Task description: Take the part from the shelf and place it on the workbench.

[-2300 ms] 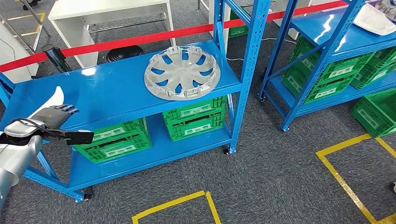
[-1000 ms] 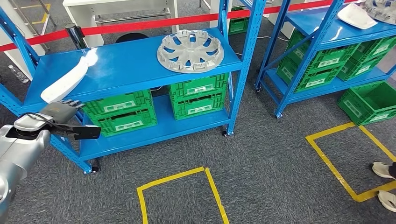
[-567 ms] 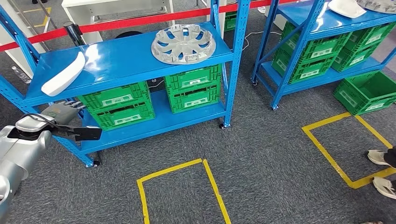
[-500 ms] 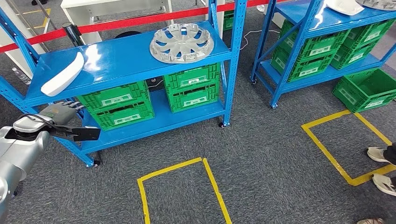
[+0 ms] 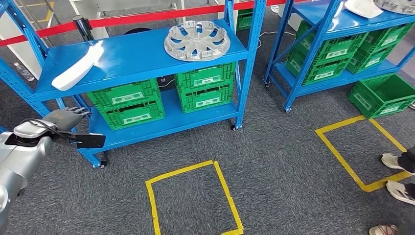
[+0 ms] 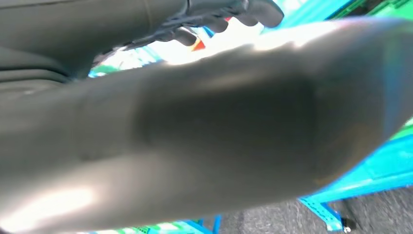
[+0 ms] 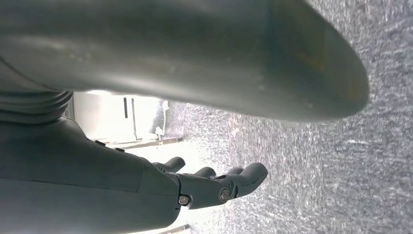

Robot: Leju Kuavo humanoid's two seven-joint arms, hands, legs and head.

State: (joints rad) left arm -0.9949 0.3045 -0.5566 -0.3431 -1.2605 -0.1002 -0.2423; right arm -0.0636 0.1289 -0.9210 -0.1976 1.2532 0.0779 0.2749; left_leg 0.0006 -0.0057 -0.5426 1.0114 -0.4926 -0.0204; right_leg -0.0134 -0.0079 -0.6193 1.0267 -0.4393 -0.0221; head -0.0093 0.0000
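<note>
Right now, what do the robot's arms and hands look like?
The left arm is a smooth, shiny silver tube with a thin black cable looping over its wrist and a flat black piece sticking out beside it. The left hand is grey with darker fingers. The right hand looks the same: a grey ribbed cover, a thick rounded grey thumb and dark fingers with small silver screws.

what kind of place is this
Probably a factory or warehouse parts-storage area: blue steel racks hold a silver wheel cover and green plastic crates, with yellow tape squares marking the carpeted floor.

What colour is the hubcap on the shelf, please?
Silver-grey hubcap, clearest in the head view.
</note>
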